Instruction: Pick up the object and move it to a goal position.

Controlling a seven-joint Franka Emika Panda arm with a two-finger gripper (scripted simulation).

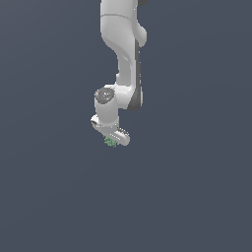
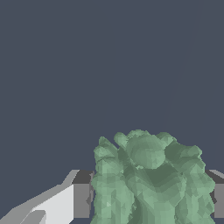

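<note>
Exterior view: the white, jointed robot arm (image 1: 123, 59) reaches down from the top of the frame, and its white two-fingered tool (image 1: 112, 141) sits at the lowest point. The small, knobbly green clump (image 1: 110, 142) — the object of the task — shows at the tool's tip, on the exterior view's left side of it. The flat, dark grey-blue counter (image 1: 197, 197) fills the rest of the frame; no shadow or contact line shows, so whether the clump rests on the counter or hangs clear of it cannot be told.

Wrist view: the green clump (image 2: 151, 179) fills the space between the two grey finger pads (image 2: 82, 199), one on each side, and appears to touch both. The tool is closed onto the clump.

Progress, as a judgement: the grasp appears made; the carry to the goal is what remains. No goal marker is visible in either view, so how far the clump is from its goal cannot be stated. Whether lifting has begun is likewise unclear.

Orientation: the clump is irregular and roughly as wide as it is tall in the wrist view — no clear long axis can be named. Its lobed, rounded end points away from the tool's palm, outward past the fingertips; its near end is cut off by the frame edge.
</note>
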